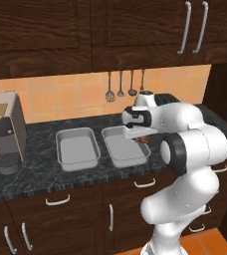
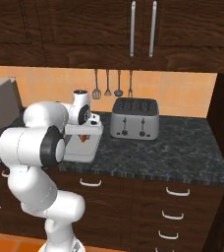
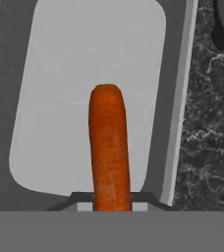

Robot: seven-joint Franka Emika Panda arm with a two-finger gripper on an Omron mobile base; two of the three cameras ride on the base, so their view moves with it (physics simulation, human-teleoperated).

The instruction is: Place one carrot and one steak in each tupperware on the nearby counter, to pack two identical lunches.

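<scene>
In the left base view, two tupperware trays sit side by side on the counter. The left tupperware lies nearer the coffee machine; the right tupperware has the gripper hanging above its right part, with a bit of orange carrot showing beneath.

In the right base view, the gripper hovers over the same tray, left of the silver toaster.

In the hand view, the jaws are pinched on the carrot, which points out over the tray's pale floor; nothing else lies in the tray.
</scene>
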